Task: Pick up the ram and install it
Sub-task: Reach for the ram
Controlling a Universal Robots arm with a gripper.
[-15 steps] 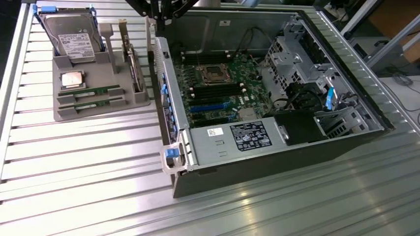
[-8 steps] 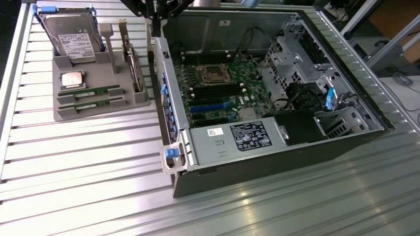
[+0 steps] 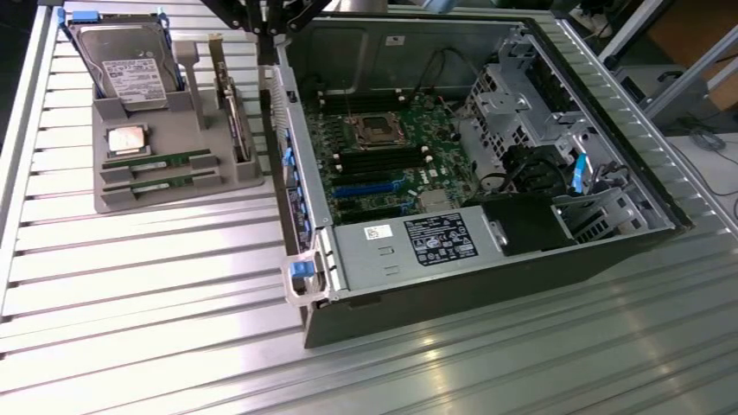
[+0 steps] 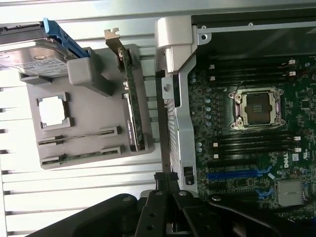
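Note:
Two ram sticks lie flat in slots at the front of the grey holder tray (image 3: 173, 199): one ram (image 3: 158, 161) and a second ram (image 3: 162, 182) just below it. In the wrist view they are thin green strips, one ram (image 4: 79, 136) and the other ram (image 4: 81, 156). My gripper (image 3: 268, 43) hangs high over the gap between the tray and the open computer case (image 3: 311, 259). Its dark fingers (image 4: 167, 177) are pressed together with nothing between them. Black memory slots (image 4: 252, 143) lie beside the processor socket (image 4: 256, 108).
The tray also holds a hard drive (image 3: 121, 60) in a blue bracket, a silvery processor chip (image 3: 127, 138) and an upright expansion card (image 3: 237, 121). The case's metal side wall (image 4: 177, 98) stands between tray and motherboard. The power supply (image 3: 427, 242) fills the case's near end.

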